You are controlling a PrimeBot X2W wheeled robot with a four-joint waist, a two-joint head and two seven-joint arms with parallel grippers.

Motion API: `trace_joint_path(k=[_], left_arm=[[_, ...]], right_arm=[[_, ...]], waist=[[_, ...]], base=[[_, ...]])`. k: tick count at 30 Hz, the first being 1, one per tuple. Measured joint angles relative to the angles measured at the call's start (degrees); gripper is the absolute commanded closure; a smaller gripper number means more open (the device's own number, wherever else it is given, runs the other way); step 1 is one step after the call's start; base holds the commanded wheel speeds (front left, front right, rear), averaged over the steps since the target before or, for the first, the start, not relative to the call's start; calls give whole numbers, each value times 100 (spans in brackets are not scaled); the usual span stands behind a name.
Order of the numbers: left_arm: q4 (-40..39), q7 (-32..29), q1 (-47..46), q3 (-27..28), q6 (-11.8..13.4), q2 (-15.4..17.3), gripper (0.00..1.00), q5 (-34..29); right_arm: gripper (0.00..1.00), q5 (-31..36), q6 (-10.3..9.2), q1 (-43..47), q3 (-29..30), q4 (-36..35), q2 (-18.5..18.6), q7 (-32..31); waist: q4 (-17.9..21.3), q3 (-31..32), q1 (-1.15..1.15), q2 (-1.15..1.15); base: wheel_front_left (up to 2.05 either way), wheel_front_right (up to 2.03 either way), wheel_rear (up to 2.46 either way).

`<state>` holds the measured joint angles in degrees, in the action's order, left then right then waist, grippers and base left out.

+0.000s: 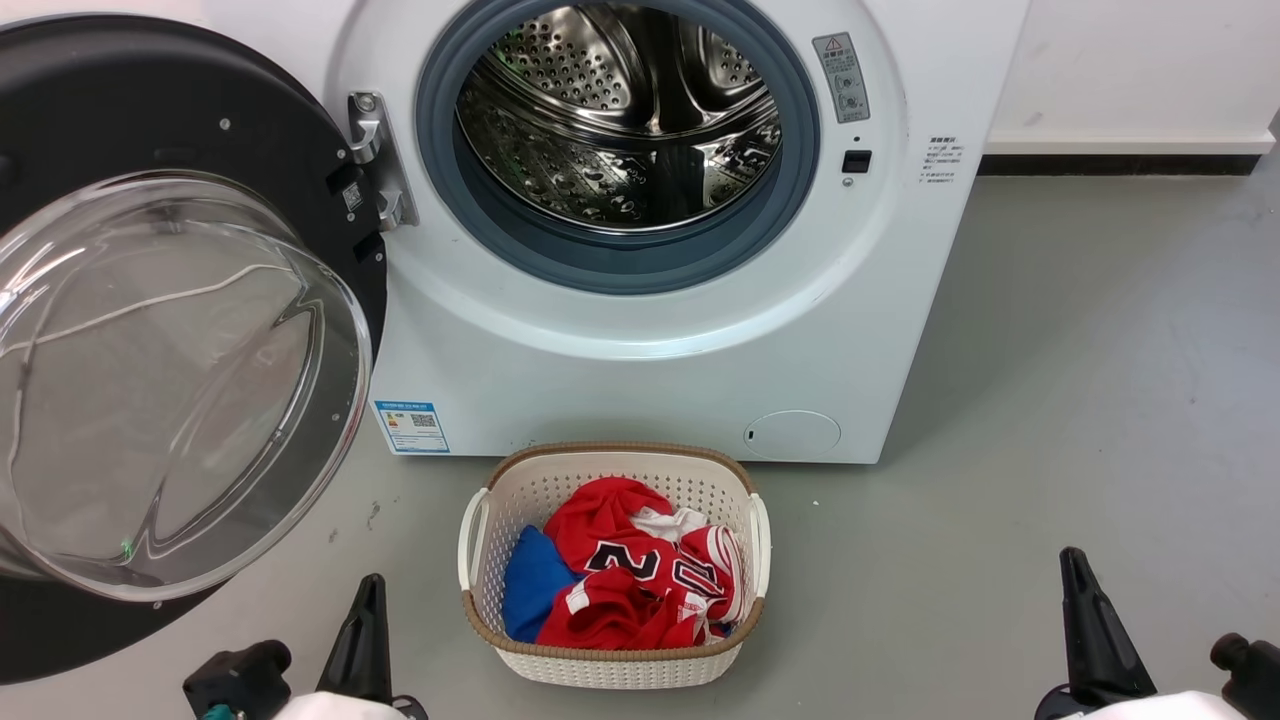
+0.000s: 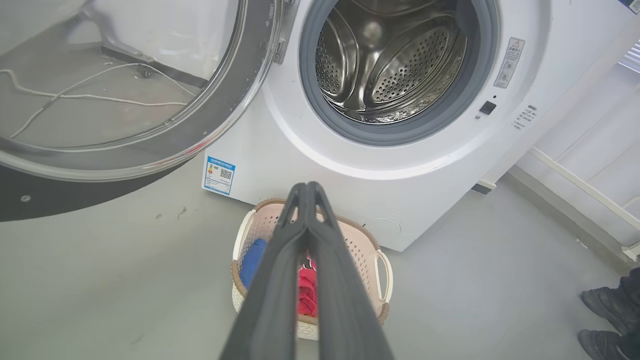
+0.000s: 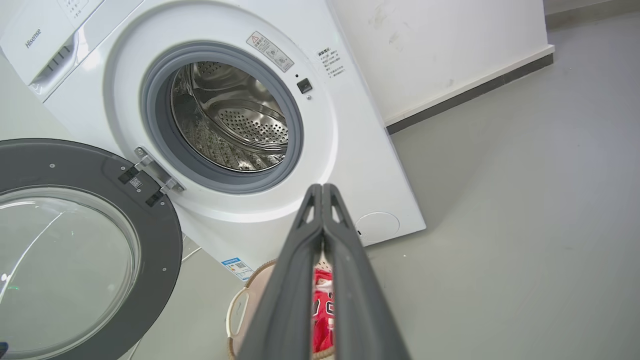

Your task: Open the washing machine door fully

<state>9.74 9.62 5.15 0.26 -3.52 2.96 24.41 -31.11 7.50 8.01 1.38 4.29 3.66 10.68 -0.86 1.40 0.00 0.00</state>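
Left of the washing machine (image 1: 650,370), the washing machine door (image 1: 170,380) stands swung wide on its hinge (image 1: 380,160). Judged rigid, heavy, slick; glass bowl (image 3: 60,270) fragile, so push the black rim (image 1: 180,110). Left gripper (image 2: 305,190) and right gripper (image 3: 322,190) are pinched together, empty, clear of it.

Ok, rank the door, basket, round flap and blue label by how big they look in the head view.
1. The door, by far, though it is swung out nearest the camera, which inflates it.
2. The basket.
3. The flap and the label: too alike to rank.
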Motion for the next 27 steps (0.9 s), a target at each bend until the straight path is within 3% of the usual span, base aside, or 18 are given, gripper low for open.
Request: trace_joint_path(k=[27], left_arm=[[157, -570, -396, 214, -112, -3, 100, 2401]], right_arm=[[100, -2288, -1, -478, 30, 336, 68, -486]], waist=[[22, -40, 0, 0]], base=[[0, 0, 0]])
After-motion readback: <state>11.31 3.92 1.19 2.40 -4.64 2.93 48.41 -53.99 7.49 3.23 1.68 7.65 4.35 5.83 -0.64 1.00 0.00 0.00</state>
